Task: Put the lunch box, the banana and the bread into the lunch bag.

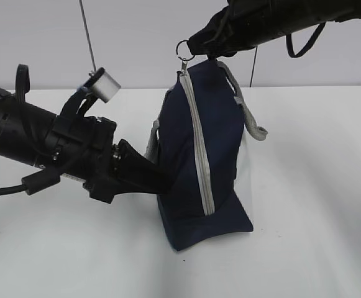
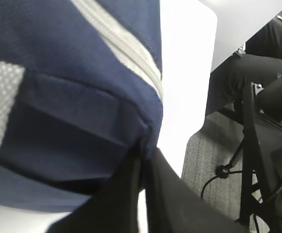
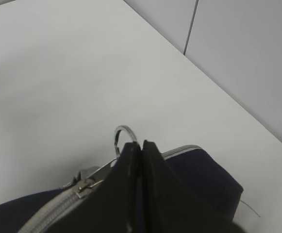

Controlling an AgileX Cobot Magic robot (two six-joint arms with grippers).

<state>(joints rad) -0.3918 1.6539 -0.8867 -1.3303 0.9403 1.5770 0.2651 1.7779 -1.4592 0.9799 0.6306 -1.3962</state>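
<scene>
The navy lunch bag (image 1: 220, 124) hangs tilted above the white table, its grey zipper (image 1: 199, 143) shut along the length that shows and running down the side facing me. At the top, my right gripper (image 1: 199, 56) is shut on the zipper's pull, with the metal ring (image 1: 184, 49) poking out beside it. The right wrist view shows the ring (image 3: 124, 133) just behind the closed right gripper (image 3: 141, 144). My left gripper (image 1: 163, 184) is shut on the bag's lower left edge, pinching navy fabric (image 2: 82, 97) at its tips (image 2: 145, 155). The lunch box, banana and bread are out of view.
A grey strap handle (image 1: 248, 112) droops off the bag's right side. The table's far edge (image 2: 199, 121) drops to grey floor, where a seated person's legs (image 2: 257, 63) and a chair base (image 2: 250, 160) stand. A pale wall rises behind the table.
</scene>
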